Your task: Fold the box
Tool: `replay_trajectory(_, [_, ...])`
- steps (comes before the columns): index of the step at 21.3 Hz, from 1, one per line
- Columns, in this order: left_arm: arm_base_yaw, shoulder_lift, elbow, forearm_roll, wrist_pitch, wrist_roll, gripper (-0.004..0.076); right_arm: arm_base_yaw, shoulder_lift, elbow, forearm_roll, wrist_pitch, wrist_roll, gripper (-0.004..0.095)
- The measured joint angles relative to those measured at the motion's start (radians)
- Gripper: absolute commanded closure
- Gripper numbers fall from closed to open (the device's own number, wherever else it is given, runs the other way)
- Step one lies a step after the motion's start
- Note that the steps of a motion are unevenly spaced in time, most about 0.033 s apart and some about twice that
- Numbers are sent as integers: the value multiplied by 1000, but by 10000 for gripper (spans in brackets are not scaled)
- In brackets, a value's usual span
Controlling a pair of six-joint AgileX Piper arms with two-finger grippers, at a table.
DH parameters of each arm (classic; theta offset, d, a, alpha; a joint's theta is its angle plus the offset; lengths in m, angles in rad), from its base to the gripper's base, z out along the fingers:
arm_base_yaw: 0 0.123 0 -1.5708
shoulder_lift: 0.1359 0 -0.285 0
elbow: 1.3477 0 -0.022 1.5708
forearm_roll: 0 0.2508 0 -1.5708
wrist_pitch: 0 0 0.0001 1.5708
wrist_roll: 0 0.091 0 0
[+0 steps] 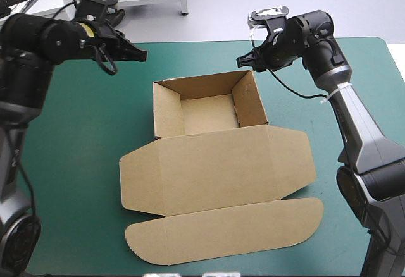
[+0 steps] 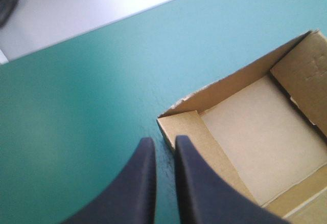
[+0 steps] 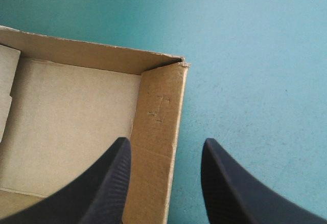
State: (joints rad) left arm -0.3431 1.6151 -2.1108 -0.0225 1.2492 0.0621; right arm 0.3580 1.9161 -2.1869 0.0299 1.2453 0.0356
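Box (image 1: 215, 163): brown, standing as an open tray on the teal-green cover (image 1: 76, 144), toward the far middle of the table. Four walls are raised. The lid (image 1: 221, 166) lies flat on the near side of the tray, with a rounded flap (image 1: 221, 229) along its nearest edge and a side tab at either end.

Left gripper (image 1: 140, 54): poised beyond the tray's far left corner, clear of the board. Its black fingers (image 2: 194, 183) are drawn almost together with only a thin slit of cover between them, and they grasp nothing. In the left wrist view the tray's corner lies just ahead of and beside the fingertips, with the tray floor visible past it.

Right gripper (image 1: 242, 61): poised at the tray's far right corner. Its fingers stand well apart and are empty. In the right wrist view one finger lies over the tray's interior and the other over bare cover, with the tray's right wall running up between them. Contact with the wall cannot be confirmed from any view.
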Motion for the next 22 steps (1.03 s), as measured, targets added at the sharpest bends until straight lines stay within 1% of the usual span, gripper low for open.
replay_trajectory(4, [0, -125, 8, -7, 1, 55, 734, 0, -17, 0, 0, 0, -17, 495])
replay_trajectory(6, [0, -214, 51, -10, 1, 77, 734, 0, -18, 0, 0, 0, -28, 495])
replay_trajectory(7, [0, -278, 98, -12, 1, 91, 734, 0, -18, 0, 0, 0, -44, 495])
replay_trajectory(10, [0, -397, 236, -12, 2, 100, 734, 0, -6, 0, 1, 0, -79, 495])
replay_trajectory(11, [0, -467, 337, -12, -2, 102, 734, 0, 7, 0, 2, 0, -82, 495])
replay_trajectory(12, [0, -505, 382, -12, -8, 103, 734, 0, 17, 0, 2, 0, -83, 495])
replay_trajectory(14, [0, -659, 619, -12, -99, 102, 734, 0, 72, 0, 2, 0, -85, 495])
replay_trajectory(15, [0, -702, 684, -12, -127, 101, 734, 0, 93, 0, 2, 0, -86, 495])
replay_trajectory(16, [0, -779, 809, -12, -175, 92, 734, 0, 121, 0, 1, 0, -86, 495])
replay_trajectory(17, [0, -821, 869, -9, -201, 84, 734, 0, 138, 0, 1, 0, -86, 495])
replay_trajectory(18, [0, -904, 974, -2, -246, 61, 734, 0, 170, 0, 1, 0, -86, 495])
replay_trajectory(19, [0, -943, 1031, 2, -270, 46, 734, 0, 190, 0, 1, 0, -86, 495])
replay_trajectory(20, [0, -1009, 1128, 12, -313, 19, 734, 0, 217, 0, 1, 0, -86, 495])
replay_trajectory(22, [0, -1069, 1229, 22, -339, -5, 734, 0, 245, 0, 1, 0, -85, 495])
